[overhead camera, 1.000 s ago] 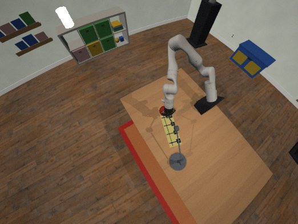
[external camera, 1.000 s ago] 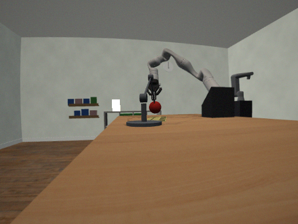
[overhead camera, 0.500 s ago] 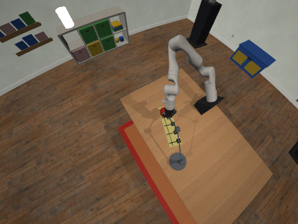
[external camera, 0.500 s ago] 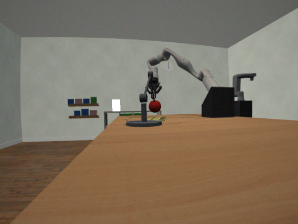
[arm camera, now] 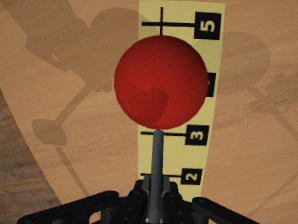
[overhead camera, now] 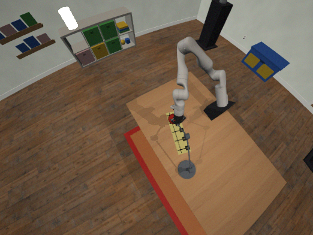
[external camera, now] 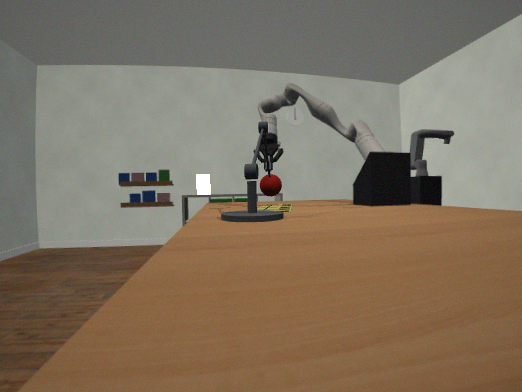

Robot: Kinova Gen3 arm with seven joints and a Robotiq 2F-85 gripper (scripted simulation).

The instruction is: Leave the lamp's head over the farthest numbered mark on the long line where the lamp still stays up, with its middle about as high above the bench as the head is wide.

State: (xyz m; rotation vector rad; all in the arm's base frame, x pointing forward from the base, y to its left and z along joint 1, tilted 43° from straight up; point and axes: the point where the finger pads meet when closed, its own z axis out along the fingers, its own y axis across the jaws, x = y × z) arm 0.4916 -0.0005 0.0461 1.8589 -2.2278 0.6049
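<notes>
The lamp has a round grey base (overhead camera: 186, 169) (external camera: 252, 216) on the bench, jointed grey arms (overhead camera: 187, 137) (external camera: 251, 171) and a red ball head (overhead camera: 171, 117) (external camera: 270, 185) (arm camera: 160, 82). My gripper (overhead camera: 178, 117) (external camera: 270, 159) (arm camera: 156, 185) is shut on the thin grey stem (arm camera: 156, 169) above the head. In the wrist view the head hangs over the yellow numbered strip (arm camera: 209, 50) (overhead camera: 177, 142) (external camera: 275, 207), covering the mark between 3 and 5. Marks 2, 3 and 5 show. In the exterior view the head hangs a little above the bench.
The wooden bench (overhead camera: 234, 168) (external camera: 325, 290) has a red-edged side at the left (overhead camera: 132, 136). The arm's black base (overhead camera: 219, 109) (external camera: 382, 179) stands at the bench's far side. A shelf unit (overhead camera: 100, 39) and a blue cabinet (overhead camera: 265, 61) stand by the walls.
</notes>
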